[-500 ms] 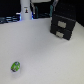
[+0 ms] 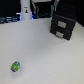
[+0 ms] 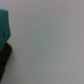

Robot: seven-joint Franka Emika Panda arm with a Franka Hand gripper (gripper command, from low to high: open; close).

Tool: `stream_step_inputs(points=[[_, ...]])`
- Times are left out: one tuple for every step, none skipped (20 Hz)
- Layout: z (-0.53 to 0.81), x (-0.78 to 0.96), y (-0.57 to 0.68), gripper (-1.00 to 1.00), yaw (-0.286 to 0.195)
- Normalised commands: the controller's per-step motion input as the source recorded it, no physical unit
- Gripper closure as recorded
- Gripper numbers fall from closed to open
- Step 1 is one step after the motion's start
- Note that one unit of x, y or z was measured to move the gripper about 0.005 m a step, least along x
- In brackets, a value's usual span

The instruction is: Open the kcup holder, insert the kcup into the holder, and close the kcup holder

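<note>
Green kcup point(image 2: 16, 66) lies alone on white table point(image 2: 40, 50); black kcup holder point(image 2: 63, 26) well apart; pincer state unclear.

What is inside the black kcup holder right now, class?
Nothing inside shows: the kcup holder is shut, so its contents are hidden. The kcup lies apart on the table.

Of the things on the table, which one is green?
The kcup, the small round pod near the front; the kcup holder is black.
</note>
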Motion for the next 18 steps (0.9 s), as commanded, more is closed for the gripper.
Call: stream_step_inputs(points=[[0.07,-0.40,0.59,-1.00,-0.193],[0.04,-0.41,0.59,-1.00,-0.183],[0.01,-0.41,0.59,-1.00,-0.193],[0.00,-0.40,0.58,-1.00,-0.194],[0.00,-0.38,0.58,-1.00,-0.196],[0.00,-0.37,0.60,-1.00,-0.189],[0.00,-0.40,0.61,-1.00,-0.177],[0.00,-0.42,0.62,-1.00,-0.168],[0.00,-0.40,0.61,-1.00,-0.168],[0.00,-0.39,0.61,-1.00,-0.170],[0.00,-0.36,0.62,-1.00,-0.172],[-0.01,-0.35,0.60,-1.00,-0.177],[-0.02,-0.34,0.61,-1.00,-0.175],[-0.04,-0.33,0.61,-1.00,-0.176],[-0.05,-0.32,0.61,-1.00,-0.174],[-0.08,-0.30,0.62,-1.00,-0.169],[-0.09,-0.30,0.61,-1.00,-0.168],[-0.11,-0.30,0.60,-1.00,-0.166]])
